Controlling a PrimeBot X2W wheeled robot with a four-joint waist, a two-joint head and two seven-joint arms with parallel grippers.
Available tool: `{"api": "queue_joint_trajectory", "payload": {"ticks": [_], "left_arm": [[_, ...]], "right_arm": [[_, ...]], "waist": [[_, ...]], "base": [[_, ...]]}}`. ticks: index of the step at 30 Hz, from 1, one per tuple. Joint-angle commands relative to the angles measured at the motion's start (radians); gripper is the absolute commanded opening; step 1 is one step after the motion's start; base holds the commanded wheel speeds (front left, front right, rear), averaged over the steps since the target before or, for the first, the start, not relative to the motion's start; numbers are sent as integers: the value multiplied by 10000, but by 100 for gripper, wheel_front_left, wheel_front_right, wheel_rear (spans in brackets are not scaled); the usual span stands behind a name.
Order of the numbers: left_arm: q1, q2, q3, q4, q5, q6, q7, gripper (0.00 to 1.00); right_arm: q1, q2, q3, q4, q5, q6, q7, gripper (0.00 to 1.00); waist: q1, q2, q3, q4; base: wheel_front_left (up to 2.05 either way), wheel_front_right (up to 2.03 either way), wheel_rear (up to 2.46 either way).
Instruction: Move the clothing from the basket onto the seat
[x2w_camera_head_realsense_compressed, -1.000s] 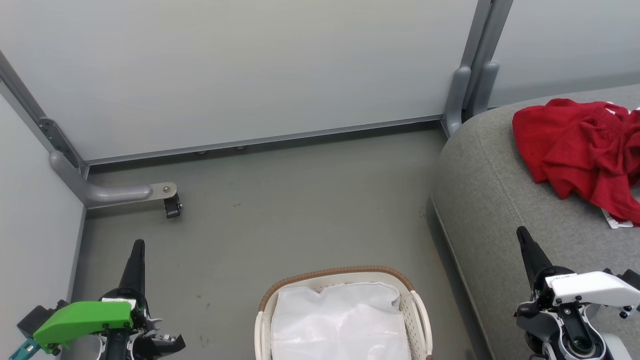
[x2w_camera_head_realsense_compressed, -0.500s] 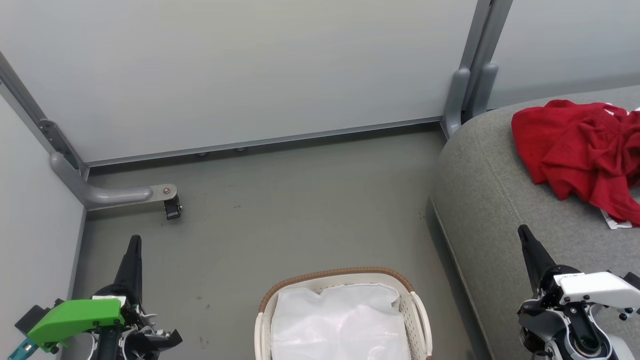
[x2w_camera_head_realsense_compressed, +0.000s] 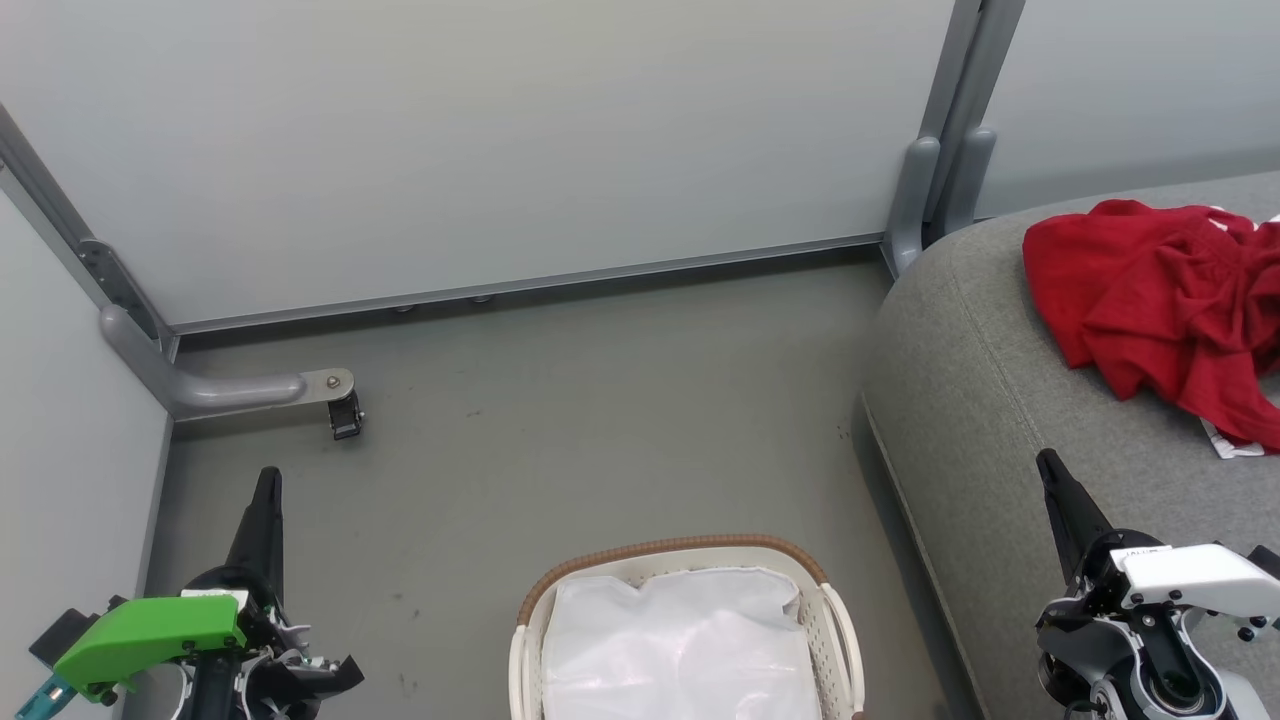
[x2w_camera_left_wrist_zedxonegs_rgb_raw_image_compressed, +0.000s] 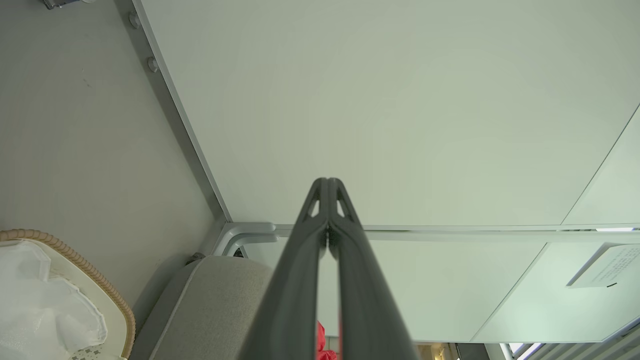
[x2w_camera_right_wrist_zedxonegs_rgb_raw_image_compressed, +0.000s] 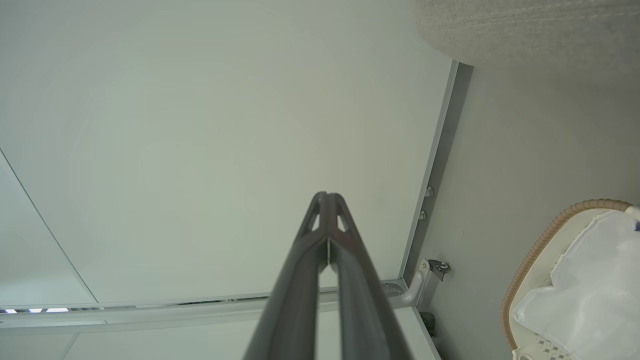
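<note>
Both pincers are pressed together and empty. The left gripper (x2w_camera_head_realsense_compressed: 268, 478), at 7 o'clock in the head view, points its dark fingers toward 12 over the grey floor (x2w_camera_head_realsense_compressed: 560, 430), with its green wrist housing (x2w_camera_head_realsense_compressed: 150, 635) behind. The right gripper (x2w_camera_head_realsense_compressed: 1046, 460), at 4 o'clock, leans toward 11 in front of the seat (x2w_camera_head_realsense_compressed: 980, 400), with its white wrist housing (x2w_camera_head_realsense_compressed: 1185, 575) behind. Between the arms, at 6 o'clock, stands the basket (x2w_camera_head_realsense_compressed: 680, 546) with a white liner (x2w_camera_head_realsense_compressed: 680, 640) inside. The clothing (x2w_camera_head_realsense_compressed: 1160, 285) lies crumpled on the seat at 2 o'clock, well apart from both arms.
</note>
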Motion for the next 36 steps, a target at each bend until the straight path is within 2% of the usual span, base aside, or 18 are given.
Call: {"api": "queue_joint_trajectory", "payload": {"ticks": [1, 36], "left_arm": [[-162, 15, 40, 19, 10, -48, 15, 0], [-170, -29, 111, 21, 100, -48, 80, 0]], "right_arm": [[103, -59, -26, -44, 36, -3, 33, 0], [103, -59, -23, -42, 39, -3, 32, 0]], "waist": [[0, 117, 0, 0], [0, 117, 0, 0]], "base": [[0, 0, 0], [0, 0, 0]]}}
